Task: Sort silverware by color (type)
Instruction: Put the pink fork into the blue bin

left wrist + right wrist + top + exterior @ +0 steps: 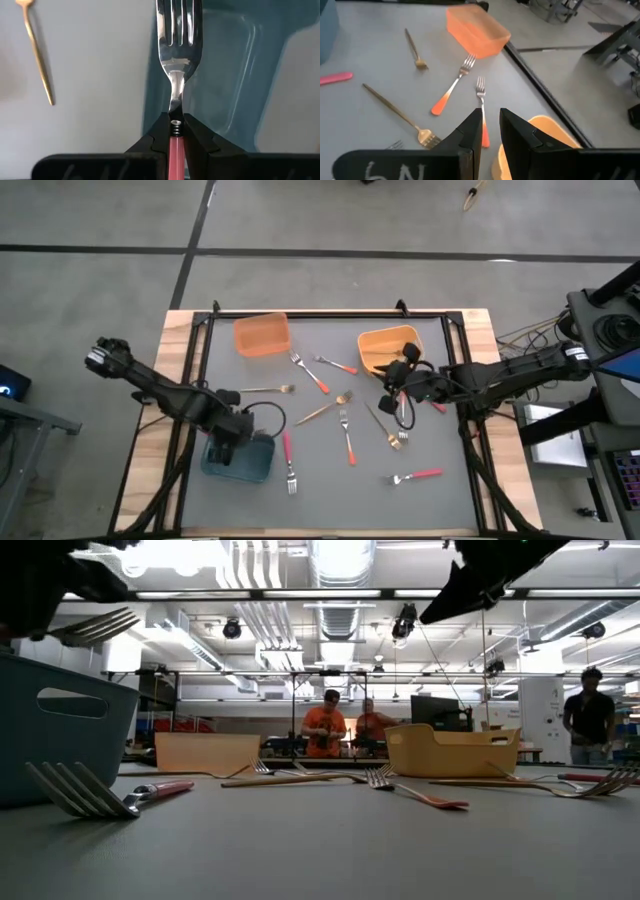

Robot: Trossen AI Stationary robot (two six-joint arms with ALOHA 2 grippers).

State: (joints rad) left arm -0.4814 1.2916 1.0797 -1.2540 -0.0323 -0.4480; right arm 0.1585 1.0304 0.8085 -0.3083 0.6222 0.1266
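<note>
We see left gripper (pixel 175 131) clamped on pink-handled fork (pixel 176 55), over teal bin (pixel 235 75); right gripper (pixel 490 125) fingers apart, empty, beside yellow-orange bin (pixel 385 345)

I see three bins on the mat: one bin (pixel 262 334) at the far left-centre, a second bin (pixel 385 348) far right, the third bin (pixel 238 459) near left. Left gripper (pixel 226 442) sits over the third bin, closed on a fork (pixel 176 60) with tines over the bin's interior. Right gripper (pixel 402 379) hangs by the second bin's near edge. Loose forks (pixel 346 436) lie scattered between the bins, one (pixel 415 476) alone near right.
</note>
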